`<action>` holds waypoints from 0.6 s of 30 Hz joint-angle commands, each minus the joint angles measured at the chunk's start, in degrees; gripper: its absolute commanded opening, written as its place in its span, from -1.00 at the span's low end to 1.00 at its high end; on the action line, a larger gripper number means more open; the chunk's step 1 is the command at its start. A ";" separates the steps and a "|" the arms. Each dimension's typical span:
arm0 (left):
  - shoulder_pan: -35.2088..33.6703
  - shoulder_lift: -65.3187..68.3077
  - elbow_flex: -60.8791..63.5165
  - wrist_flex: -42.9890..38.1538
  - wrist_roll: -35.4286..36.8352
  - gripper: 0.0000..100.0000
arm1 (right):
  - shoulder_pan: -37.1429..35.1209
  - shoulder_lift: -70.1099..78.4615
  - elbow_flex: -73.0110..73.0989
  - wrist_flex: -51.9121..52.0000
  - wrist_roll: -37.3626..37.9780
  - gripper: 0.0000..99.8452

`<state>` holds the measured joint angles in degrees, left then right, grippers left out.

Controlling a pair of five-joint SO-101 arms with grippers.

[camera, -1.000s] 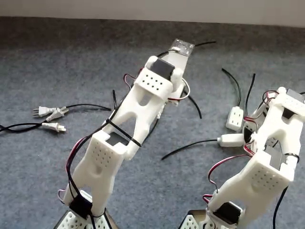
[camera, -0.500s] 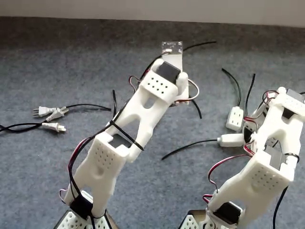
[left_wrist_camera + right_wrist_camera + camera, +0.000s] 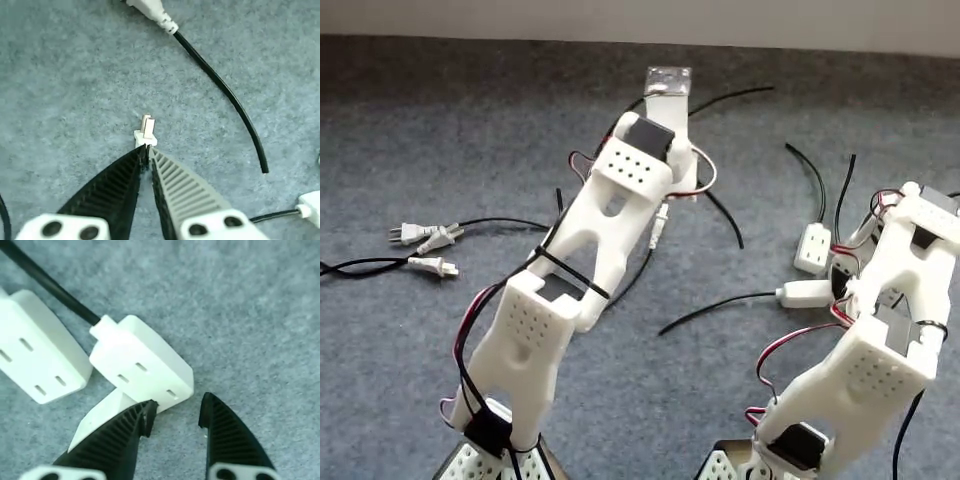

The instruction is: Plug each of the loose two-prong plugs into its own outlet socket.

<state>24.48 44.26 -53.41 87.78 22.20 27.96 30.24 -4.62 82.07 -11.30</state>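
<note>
— What does the left gripper [image 3: 146, 150] have?
— Nothing; it's shut above a white two-prong plug [image 3: 145, 138]. The jaws are pressed together on each other, and the plug's prongs show just past the fingertips, on the grey carpet [image 3: 65, 75].
— Anything else near those fingers?
— Well beyond the tips lies another white cable end [image 3: 150, 9]. Its black cord [image 3: 220, 90] curves back along the grey finger's side. I can't tell whether that end is a plug or a socket.
— And the right gripper [image 3: 176, 412]?
— It's parted by a moderate gap with nothing between the fingers. An outlet socket [image 3: 142, 365] lies slots-up just ahead of the tips, its near corner at the mouth of the gap. One fingertip is at its edge, but I can't tell if they touch.
— More sockets?
— A second socket [image 3: 37, 357] sits beside the first, out past that same finger. A third white block [image 3: 97, 422] lies partly under that finger.
— The other plugs?
— In the high view, the other loose plugs [image 3: 432, 238] lie together on the carpet. They are well apart from both grippers, out to the left arm's side.
</note>
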 commanded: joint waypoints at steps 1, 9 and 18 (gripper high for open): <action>0.57 -3.47 -0.84 -0.70 -12.40 -0.98 | -2.77 0.48 0.92 -3.30 -0.44 -0.64; 0.31 -3.12 -0.57 6.33 -18.55 -0.64 | -2.77 0.48 0.92 -3.30 -0.44 -0.64; -0.04 9.19 -4.53 3.78 -22.07 -0.63 | -2.77 0.48 1.01 -3.30 -0.35 -0.64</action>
<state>24.31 52.53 -53.49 92.44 0.66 27.08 30.24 -4.53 82.07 -11.30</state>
